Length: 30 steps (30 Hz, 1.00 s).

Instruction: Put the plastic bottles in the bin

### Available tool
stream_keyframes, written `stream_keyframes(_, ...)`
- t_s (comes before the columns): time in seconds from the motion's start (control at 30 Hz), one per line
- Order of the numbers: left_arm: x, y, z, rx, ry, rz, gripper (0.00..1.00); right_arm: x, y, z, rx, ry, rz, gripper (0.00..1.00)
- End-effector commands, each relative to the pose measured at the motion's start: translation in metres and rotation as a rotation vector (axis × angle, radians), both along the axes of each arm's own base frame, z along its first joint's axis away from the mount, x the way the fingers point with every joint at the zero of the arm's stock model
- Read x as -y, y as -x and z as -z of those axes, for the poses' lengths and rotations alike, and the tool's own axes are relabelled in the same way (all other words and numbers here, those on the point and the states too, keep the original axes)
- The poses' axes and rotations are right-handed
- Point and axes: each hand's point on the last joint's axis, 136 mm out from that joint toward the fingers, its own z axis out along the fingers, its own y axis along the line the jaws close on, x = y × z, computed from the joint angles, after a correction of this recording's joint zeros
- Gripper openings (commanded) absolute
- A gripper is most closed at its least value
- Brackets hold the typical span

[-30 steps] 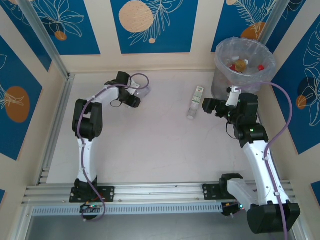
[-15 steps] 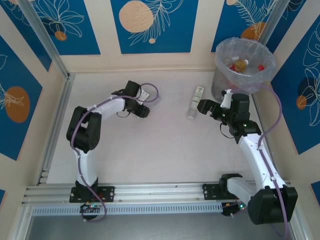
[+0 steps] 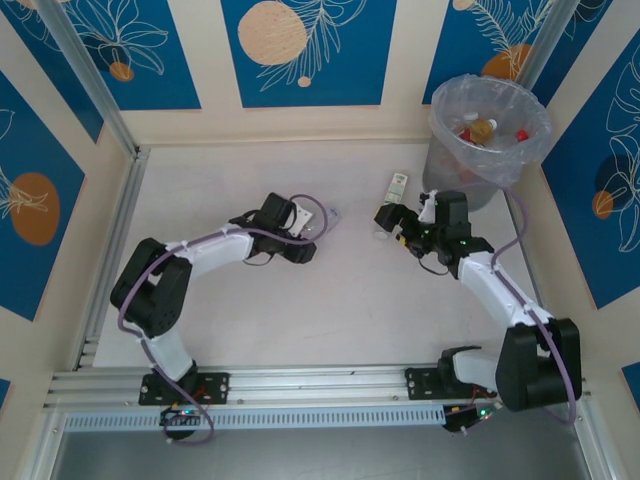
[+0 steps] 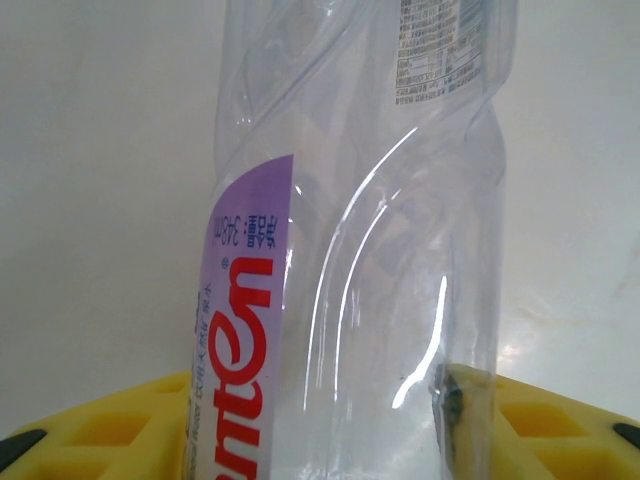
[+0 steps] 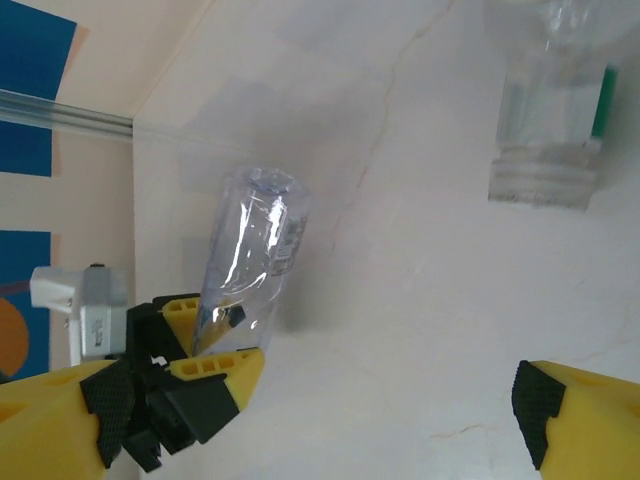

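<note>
White counter [image 3: 300, 320], blue patterned walls. Bin [image 3: 437, 165] standing far right, several binned bottles [image 3: 480, 128] lying inside. Left pincer [image 3: 303, 232] clamping purple-label bottle [image 4: 350, 250] mid-counter, well apart from bin. Right pincer [image 3: 392, 222] gaping wide, hovering just beside green-label bottle [image 3: 396, 190] lying near bin. Judgement: task nearing completion; two bottles awaiting binning.

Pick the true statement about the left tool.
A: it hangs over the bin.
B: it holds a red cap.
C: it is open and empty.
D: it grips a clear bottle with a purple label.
D: the yellow fingers of the left tool sit on either side of the clear bottle, whose purple label faces the wrist camera.
</note>
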Motion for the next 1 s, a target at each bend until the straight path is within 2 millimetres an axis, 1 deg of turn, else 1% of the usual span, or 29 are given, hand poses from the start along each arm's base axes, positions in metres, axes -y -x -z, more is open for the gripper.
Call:
stream_keyframes(0.0,0.025,0.003,-0.028,0.016,0.185,-0.017,0.51,-0.020,-0.005,-0.004,-0.037,-0.133,-0.030,1.00)
stream_keyframes(0.1,0.037,0.013,-0.035,0.000,0.254,0.013,0.51,-0.029,-0.008,-0.004,-0.036,-0.163,-0.058,1.00)
stream_keyframes(0.23,0.050,0.027,-0.042,-0.003,0.296,0.073,0.51,-0.044,-0.012,-0.012,-0.017,-0.235,-0.120,0.99)
stream_keyframes(0.47,0.072,0.041,-0.056,-0.024,0.383,0.158,0.51,-0.050,-0.023,-0.016,0.043,-0.223,-0.158,0.99)
stream_keyframes(0.57,0.080,0.045,-0.061,-0.040,0.422,0.190,0.51,-0.052,-0.024,-0.014,0.049,-0.193,-0.191,0.99)
stream_keyframes(0.77,0.089,0.049,-0.067,-0.057,0.454,0.228,0.51,-0.061,-0.022,-0.018,0.066,-0.208,-0.267,1.00)
stream_keyframes(0.97,0.096,0.049,-0.066,-0.068,0.460,0.243,0.51,-0.070,-0.023,-0.014,0.053,-0.217,-0.299,0.97)
